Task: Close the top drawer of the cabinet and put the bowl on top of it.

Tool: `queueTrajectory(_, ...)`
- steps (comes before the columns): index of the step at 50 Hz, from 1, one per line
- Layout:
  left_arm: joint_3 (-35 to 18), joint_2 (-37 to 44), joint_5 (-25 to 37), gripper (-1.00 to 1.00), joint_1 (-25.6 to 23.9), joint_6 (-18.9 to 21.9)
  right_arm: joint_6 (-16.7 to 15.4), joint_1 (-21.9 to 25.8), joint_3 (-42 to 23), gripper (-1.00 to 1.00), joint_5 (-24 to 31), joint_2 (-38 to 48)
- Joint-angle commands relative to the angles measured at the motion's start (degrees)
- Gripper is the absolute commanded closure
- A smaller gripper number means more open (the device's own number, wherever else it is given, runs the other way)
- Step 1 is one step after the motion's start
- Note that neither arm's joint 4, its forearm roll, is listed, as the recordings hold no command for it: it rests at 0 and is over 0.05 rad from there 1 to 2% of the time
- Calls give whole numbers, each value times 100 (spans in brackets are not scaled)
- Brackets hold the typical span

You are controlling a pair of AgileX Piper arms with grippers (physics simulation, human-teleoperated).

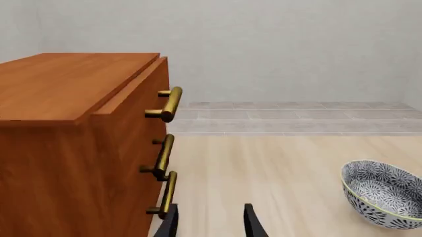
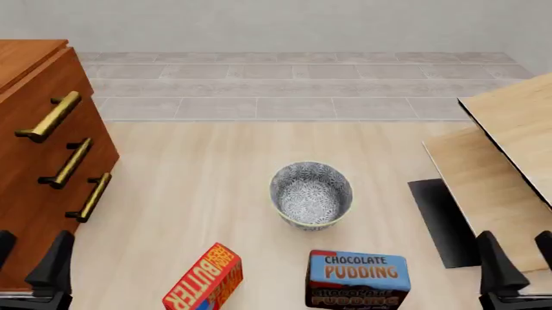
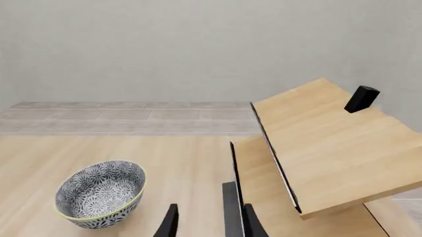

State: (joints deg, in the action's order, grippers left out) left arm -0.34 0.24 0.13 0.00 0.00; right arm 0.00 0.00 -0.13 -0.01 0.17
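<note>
The reddish-brown cabinet (image 2: 35, 194) stands at the table's left. Its top drawer (image 1: 135, 101) sticks out a little beyond the cabinet's top, and its brass handle (image 2: 50, 117) is the highest of three. The patterned bowl (image 2: 311, 195) sits upright on the table's middle, also seen as the bowl (image 1: 386, 192) and the bowl (image 3: 99, 192) in the wrist views. My left gripper (image 2: 30, 258) is open and empty low beside the cabinet's front, near the lowest handle (image 1: 166, 195). At the near right, my right gripper (image 2: 520, 258) is open and empty, well to the right of the bowl.
A butter box (image 2: 204, 279) and a chocolate pudding box (image 2: 358, 278) lie near the front edge, just before the bowl. Tilted pale wooden boards (image 2: 509, 148) rise at the right, with a small black block (image 3: 361, 98) on them. A dark patch (image 2: 440, 219) lies beneath.
</note>
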Motion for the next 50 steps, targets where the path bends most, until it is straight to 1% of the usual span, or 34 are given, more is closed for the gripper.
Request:
queueTrajectory(1,-1,14,-9,-100,0,-1,0,0,-6,-100,-22,34)
queueTrajectory(22,26,-11,-14,-100,0,-2,-2,0,7,-100,-77,77)
queueTrajectory(24,-137,28,110,-100,-1,-1,-1,-1,8,-100,-79,79)
queueTrajectory(25,-17,-8,27,-100,-1,-1,-1,-1,8,-100,-79,79)
queueTrajectory(27,23,-19,-45,-100,-7,58,-2,-1,3,-100,-63,66)
queueTrajectory(28,22,-10,12,-100,53,-27,-1,1,3,-100,-62,66)
queueTrajectory(29,23,-15,-9,-100,129,0,-2,0,3,-100,-62,64)
queueTrajectory(30,14,31,16,-100,116,-171,-3,0,3,-100,-62,65)
queueTrajectory(33,-81,49,7,-100,118,-130,-2,0,3,-100,-62,66)
queueTrajectory(35,-234,304,-63,-100,167,-150,-1,0,3,-100,-62,64)
queueTrajectory(36,-365,678,-221,-100,244,-163,-1,-1,3,-100,-62,66)
queueTrajectory(37,-423,768,-244,-100,184,-127,-3,-1,3,-100,-62,66)
queueTrajectory(39,-680,962,-232,-100,185,-193,-1,0,3,-100,-63,68)
queueTrajectory(41,-778,1006,-232,-100,182,-217,-1,0,3,-100,-62,65)
queueTrajectory(42,-856,1145,-262,-100,193,-321,-1,0,3,-100,-62,65)
queueTrajectory(43,-903,1201,-259,-100,173,-272,-1,-1,3,-100,-62,66)
queueTrajectory(47,-1191,1526,-243,-100,94,-322,-1,0,3,-100,-63,69)
queueTrajectory(50,-1304,1716,-243,-100,51,-335,-2,0,3,-100,-62,66)
